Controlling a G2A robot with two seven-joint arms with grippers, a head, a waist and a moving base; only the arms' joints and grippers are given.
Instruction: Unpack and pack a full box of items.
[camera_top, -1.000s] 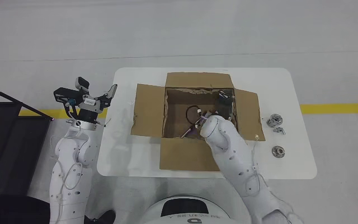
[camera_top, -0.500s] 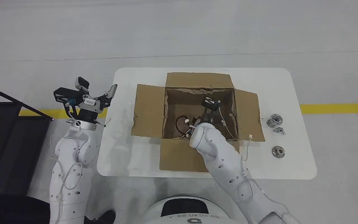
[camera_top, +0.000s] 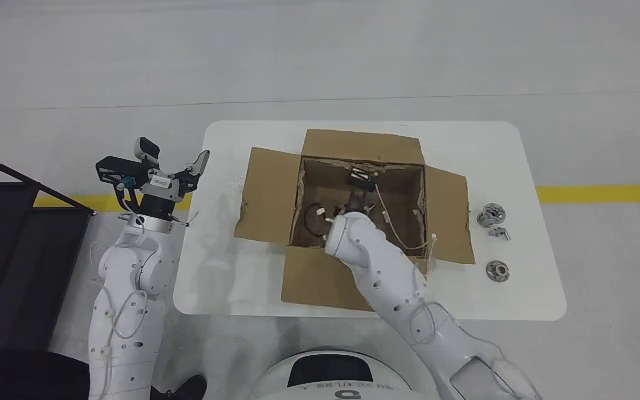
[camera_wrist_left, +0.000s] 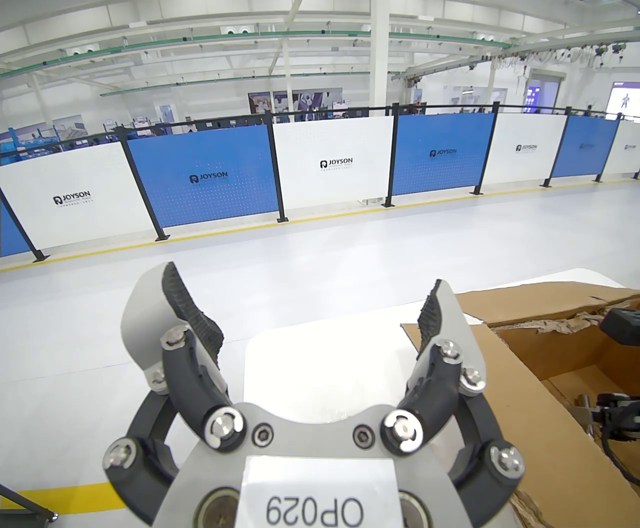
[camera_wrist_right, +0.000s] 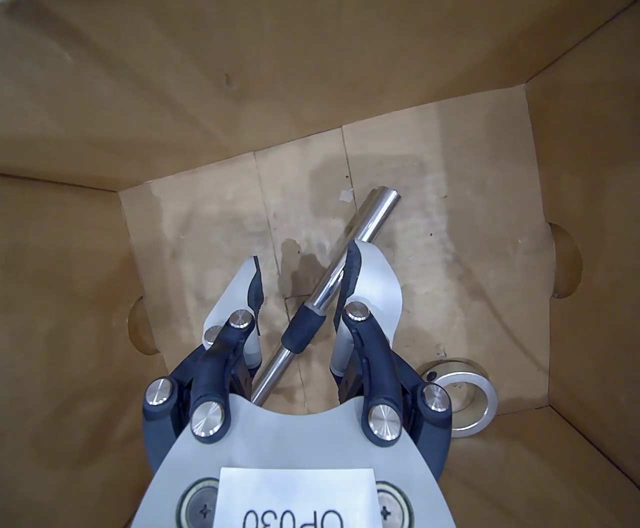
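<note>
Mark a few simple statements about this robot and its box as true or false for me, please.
1. A metal rod lies on the floor of the cardboard box. True.
2. The right tool is clamped shut on the rod. False: it is open, straddling the rod down inside the box.
3. A metal ring also lies on the box floor, beside the right tool. True.
4. The left tool is carrying a part. False: it is open and empty, held off to the side of the box.
5. Some metal parts sit on the table outside the box. True.
</note>
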